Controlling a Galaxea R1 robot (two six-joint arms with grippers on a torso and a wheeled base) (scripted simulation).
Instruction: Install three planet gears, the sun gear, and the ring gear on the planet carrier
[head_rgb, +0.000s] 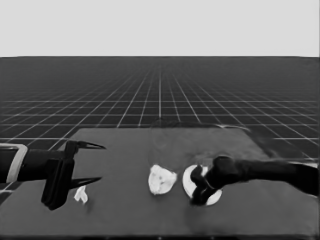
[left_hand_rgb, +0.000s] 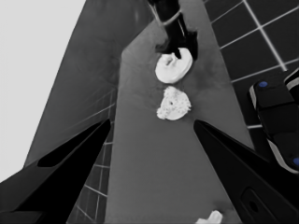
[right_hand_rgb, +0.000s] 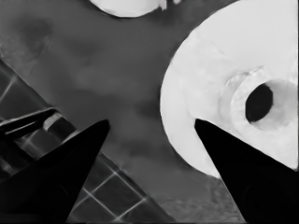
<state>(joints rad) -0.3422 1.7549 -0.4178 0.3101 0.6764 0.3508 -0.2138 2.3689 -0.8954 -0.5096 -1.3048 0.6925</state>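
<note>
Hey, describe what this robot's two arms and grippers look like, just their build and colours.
Both arms are black near the gripper. The left arm shows a pale grey band farther back at the head view's left edge. The left gripper and the right gripper each carry two long, pointed black fingers, wedge-shaped in the wrist views. No cables or printed markings show.

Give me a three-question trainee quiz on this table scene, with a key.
1. True or false: the left tool holds the larger round part.
2. The right tool is at which part? A) larger round part B) smaller round part C) thin white piece
3. Fill in: in the head view, the larger round part lies to the ___ of the smaller one.
Key: 1 false; 2 A; 3 right.
</note>
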